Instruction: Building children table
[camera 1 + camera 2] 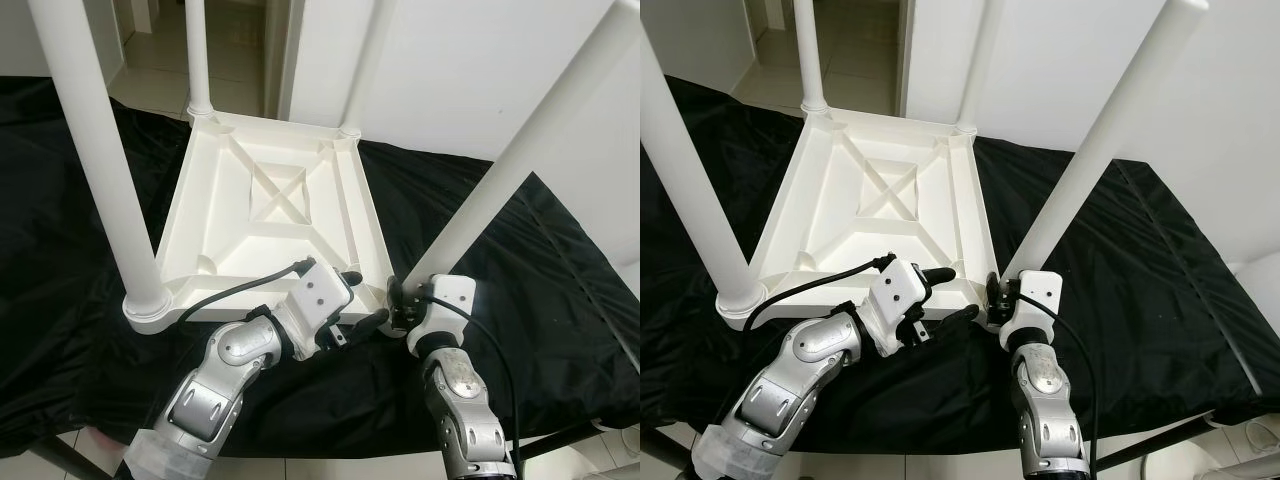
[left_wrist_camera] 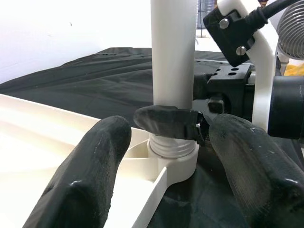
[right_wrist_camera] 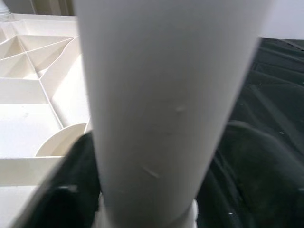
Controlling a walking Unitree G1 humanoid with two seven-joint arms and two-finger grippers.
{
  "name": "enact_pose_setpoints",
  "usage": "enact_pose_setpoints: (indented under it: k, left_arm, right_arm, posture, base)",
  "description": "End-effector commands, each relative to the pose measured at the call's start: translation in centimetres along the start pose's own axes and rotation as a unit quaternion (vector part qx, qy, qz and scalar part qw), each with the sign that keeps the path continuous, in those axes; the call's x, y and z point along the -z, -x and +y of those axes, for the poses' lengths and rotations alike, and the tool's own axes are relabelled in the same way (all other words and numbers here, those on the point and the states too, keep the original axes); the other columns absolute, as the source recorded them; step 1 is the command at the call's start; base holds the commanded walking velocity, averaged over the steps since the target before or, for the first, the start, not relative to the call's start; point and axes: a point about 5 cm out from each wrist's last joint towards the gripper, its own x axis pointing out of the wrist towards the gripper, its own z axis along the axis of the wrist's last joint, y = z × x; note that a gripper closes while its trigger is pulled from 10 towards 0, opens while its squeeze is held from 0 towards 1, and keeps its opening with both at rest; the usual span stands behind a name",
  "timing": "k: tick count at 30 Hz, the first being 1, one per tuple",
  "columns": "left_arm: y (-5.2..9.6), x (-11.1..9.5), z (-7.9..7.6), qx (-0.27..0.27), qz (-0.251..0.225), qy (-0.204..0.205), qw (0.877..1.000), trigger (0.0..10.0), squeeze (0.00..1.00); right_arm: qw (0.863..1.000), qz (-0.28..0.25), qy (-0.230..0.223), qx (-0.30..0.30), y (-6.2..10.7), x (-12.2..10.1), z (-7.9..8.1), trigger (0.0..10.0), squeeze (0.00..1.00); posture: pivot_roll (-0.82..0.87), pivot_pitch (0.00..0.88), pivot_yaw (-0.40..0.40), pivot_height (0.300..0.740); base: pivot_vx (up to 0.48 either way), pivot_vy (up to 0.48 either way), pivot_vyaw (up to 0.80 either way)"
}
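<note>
A white children's table (image 1: 230,215) lies upside down on a black cloth (image 1: 520,300). Three white legs stand in its corners: near left (image 1: 100,150), far left (image 1: 198,55) and far right (image 1: 365,60). The fourth leg (image 1: 520,150) leans up from the near right corner socket (image 2: 173,156). My right gripper (image 1: 400,300) is shut around that leg's base; the leg (image 3: 166,95) passes between its dark fingers (image 3: 61,190). My left gripper (image 1: 362,298) stands open just left of it, at the table's front rim, with nothing between its fingers (image 2: 80,180).
The black cloth covers a low platform whose front edge (image 1: 300,455) runs just under my arms, with tiled floor below. White walls (image 1: 470,60) rise behind the table, and a doorway (image 1: 240,50) opens at the back left.
</note>
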Motion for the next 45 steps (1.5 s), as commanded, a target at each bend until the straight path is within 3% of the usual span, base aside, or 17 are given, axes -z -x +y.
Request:
enact_pose_setpoints:
  k: [1, 8, 9, 11, 12, 15, 19, 21, 24, 25, 29, 34, 35, 37, 38, 39, 45]
  left_arm:
    - [-0.2, -0.1, 0.3, -0.023, 0.005, -0.007, 1.0, 10.0, 0.0]
    - [-0.1, -0.2, 0.0, -0.02, 0.003, -0.005, 1.0, 10.0, 0.0]
    - [-0.1, -0.2, -0.2, -0.018, 0.005, -0.008, 1.0, 10.0, 0.0]
    - [-0.1, -0.2, -0.2, -0.018, 0.005, -0.008, 1.0, 10.0, 0.0]
    - [-0.1, -0.1, -0.2, -0.021, 0.007, -0.007, 1.0, 10.0, 0.0]
    - [-0.1, -0.1, -0.3, -0.026, 0.008, -0.003, 1.0, 10.0, 0.0]
    - [-0.3, -0.6, -0.5, -0.029, -0.006, 0.025, 0.999, 10.0, 0.0]
    - [-0.5, -0.8, -0.4, -0.023, -0.007, 0.02, 1.0, 10.0, 0.0]
    - [-0.6, -0.8, -0.3, -0.023, -0.007, 0.014, 1.0, 10.0, 0.0]
    - [-0.7, -1.0, 0.2, -0.028, -0.008, 0.011, 1.0, 10.0, 0.0]
    - [-0.9, -1.2, 0.6, -0.028, -0.01, 0.005, 1.0, 10.0, 0.0]
    - [-1.0, -1.6, 0.9, -0.024, -0.008, -0.003, 1.0, 10.0, 0.0]
    - [-0.9, -1.6, 1.0, -0.023, -0.006, -0.005, 1.0, 10.0, 0.0]
    - [-0.7, -1.6, 1.0, -0.023, -0.005, -0.006, 1.0, 10.0, 0.0]
    - [-0.6, -1.5, 1.0, -0.023, -0.003, -0.006, 1.0, 10.0, 0.0]
    - [-0.5, -1.4, 1.0, -0.023, -0.003, -0.006, 1.0, 10.0, 0.0]
    - [-0.5, -1.4, 0.9, -0.02, -0.004, -0.006, 1.0, 10.0, 0.0]
  right_arm:
    - [1.0, -0.005, -0.01, 0.006, 0.0, -0.2, -0.9, 10.0, 1.0]
    - [0.998, 0.007, 0.001, -0.066, -0.9, -0.2, -2.0, 10.0, 1.0]
    - [0.996, 0.011, 0.018, -0.084, -1.2, -0.1, -2.5, 10.0, 0.77]
    - [0.996, 0.011, 0.018, -0.084, -1.2, -0.1, -2.5, 10.0, 0.77]
    - [0.994, 0.02, 0.03, -0.102, -1.4, 0.0, -3.1, 10.0, 0.0]
    - [0.992, 0.023, 0.04, -0.12, -1.8, 0.0, -3.8, 10.0, 0.0]
    - [0.975, 0.023, 0.063, -0.211, -2.9, -0.7, -4.9, 10.0, 0.0]
    - [0.959, 0.025, 0.077, -0.273, -3.9, -1.5, -4.7, 10.0, 0.0]
    - [0.952, 0.032, 0.078, -0.295, -4.2, -1.6, -4.6, 10.0, 0.0]
    - [0.939, 0.043, 0.081, -0.331, -4.8, -1.9, -4.5, 10.0, 0.0]
    - [0.92, 0.067, 0.101, -0.373, -5.2, -1.4, -4.0, 10.0, 0.0]
    - [0.907, 0.091, 0.105, -0.397, -5.3, -0.8, -3.8, 10.0, 0.0]
    - [0.901, 0.098, 0.104, -0.41, -5.2, -0.3, -3.5, 6.0, 0.0]
    - [0.896, 0.102, 0.104, -0.419, -5.0, 0.1, -3.3, 6.0, 0.0]
    - [0.892, 0.105, 0.101, -0.428, -5.0, 0.5, -3.2, 3.6, 0.0]
    - [0.889, 0.108, 0.099, -0.434, -4.9, 0.8, -3.1, 0.0, 0.0]
    - [0.885, 0.109, 0.094, -0.443, -4.8, 1.1, -3.0, 0.0, 0.0]
  posture:
    - [0.02, 0.0, -0.172, 0.74]
    - [0.03, 0.0, -0.179, 0.74]
    - [0.05, 0.0, -0.192, 0.74]
    - [0.05, 0.0, -0.192, 0.74]
    - [0.05, 0.0, -0.195, 0.74]
    - [0.05, 0.0, -0.192, 0.74]
    - [0.04, 0.0, -0.177, 0.74]
    - [0.04, 0.0, -0.174, 0.74]
    - [0.03, 0.0, -0.174, 0.74]
    - [0.03, 0.0, -0.17, 0.74]
    - [0.04, 0.0, -0.153, 0.74]
    - [0.06, 0.0, -0.133, 0.74]
    - [0.06, 0.0, -0.129, 0.74]
    - [0.06, 0.0, -0.129, 0.74]
    - [0.06, 0.0, -0.123, 0.74]
    - [0.06, 0.0, -0.119, 0.74]
    - [0.05, 0.0, -0.104, 0.74]
  base:
    - [0.0, 0.0, 0.0]
    - [0.0, 0.0, 0.0]
    - [0.0, 0.0, 0.0]
    - [0.0, 0.0, 0.0]
    - [0.0, 0.0, 0.0]
    - [0.0, 0.0, 0.0]
    - [0.0, 0.0, 0.0]
    - [0.0, 0.0, 0.0]
    - [0.0, 0.0, 0.0]
    - [0.0, 0.0, 0.0]
    - [0.0, 0.0, 0.0]
    - [0.0, 0.0, 0.0]
    - [0.0, 0.0, 0.0]
    - [0.0, 0.0, 0.0]
    - [0.0, 0.0, 0.0]
    - [0.0, 0.0, 0.0]
    - [0.0, 0.0, 0.0]
